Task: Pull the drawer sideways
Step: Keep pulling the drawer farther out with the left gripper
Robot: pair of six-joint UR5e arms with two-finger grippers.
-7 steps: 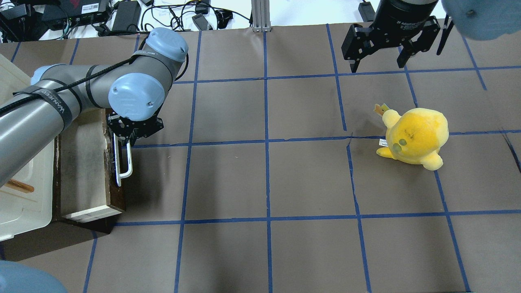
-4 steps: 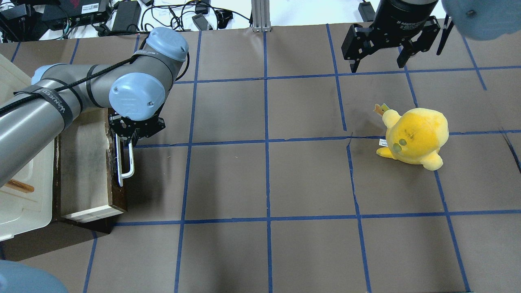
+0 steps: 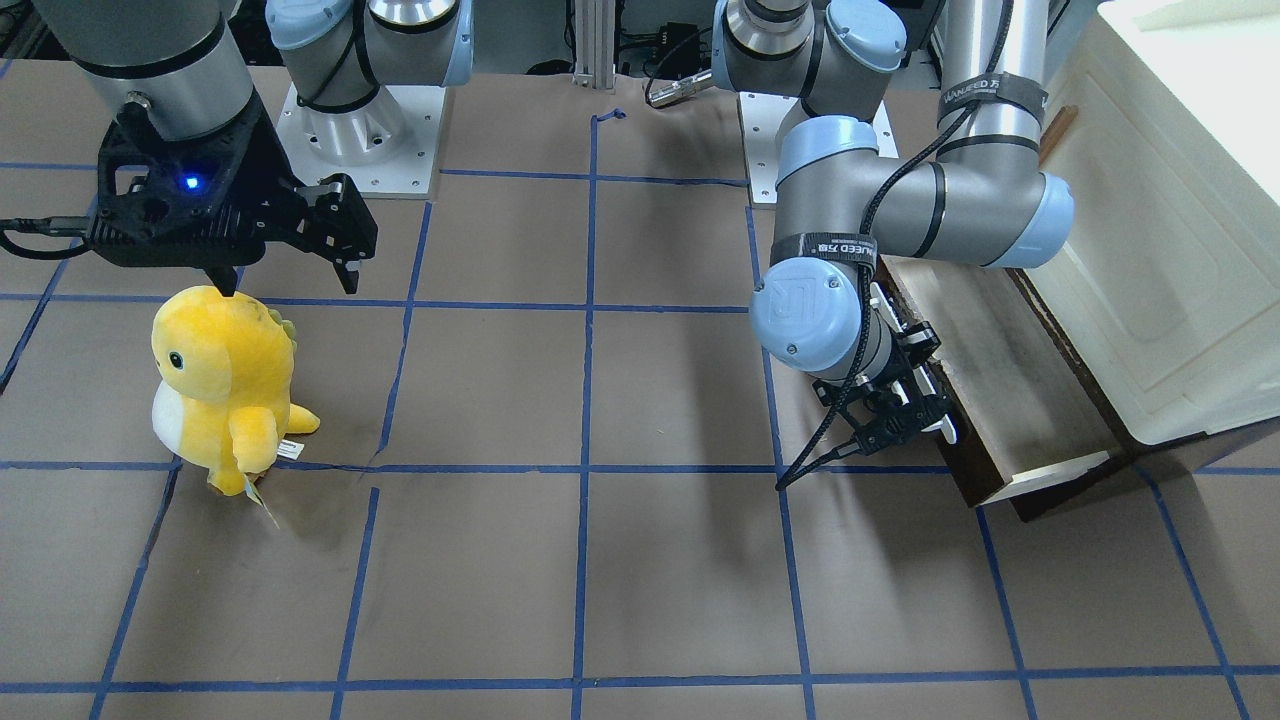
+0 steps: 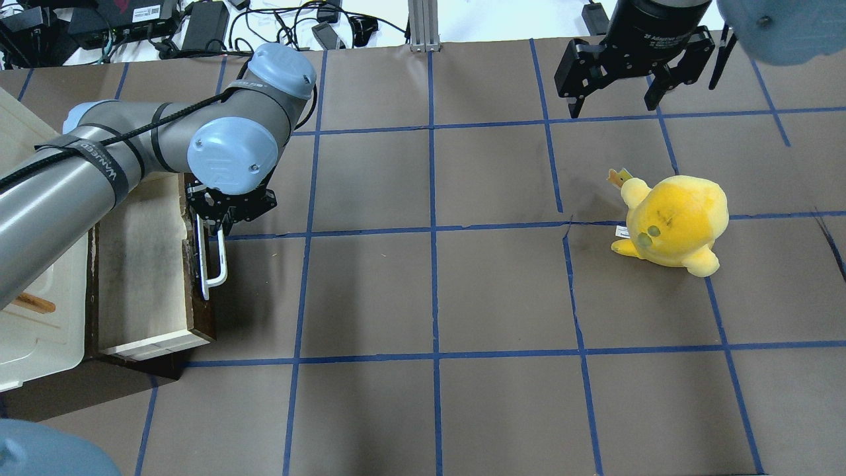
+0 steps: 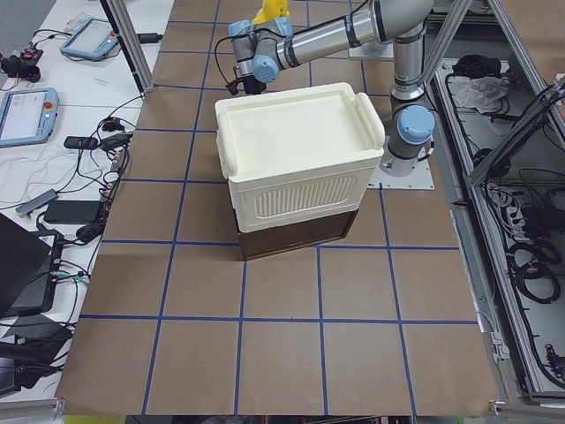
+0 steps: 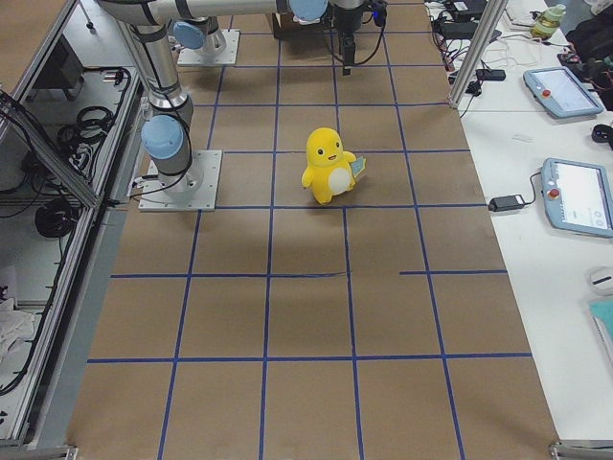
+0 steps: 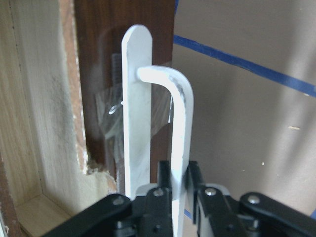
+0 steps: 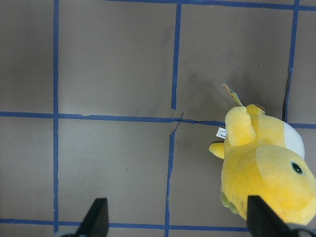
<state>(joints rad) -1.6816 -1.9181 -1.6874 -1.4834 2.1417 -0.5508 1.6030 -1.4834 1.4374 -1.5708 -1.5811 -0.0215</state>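
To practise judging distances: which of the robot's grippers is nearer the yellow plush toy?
Right. The right gripper hangs open in the air near the yellow plush toy; the left gripper is across the table, shut on the drawer handle.

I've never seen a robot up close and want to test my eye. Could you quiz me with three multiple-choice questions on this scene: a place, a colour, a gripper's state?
1. Where is the yellow plush toy? A on the table, far from the drawer; B inside the drawer; C on the cabinet.
2. What colour is the drawer's handle? A black; B red; C white.
3. What is the left gripper doing? A open above the toy; B shut on the handle; C holding the toy.
Answers: 1 A, it stands on the paper-covered table. 2 C, white against the dark front. 3 B, the wrist view shows it clamping the bar.
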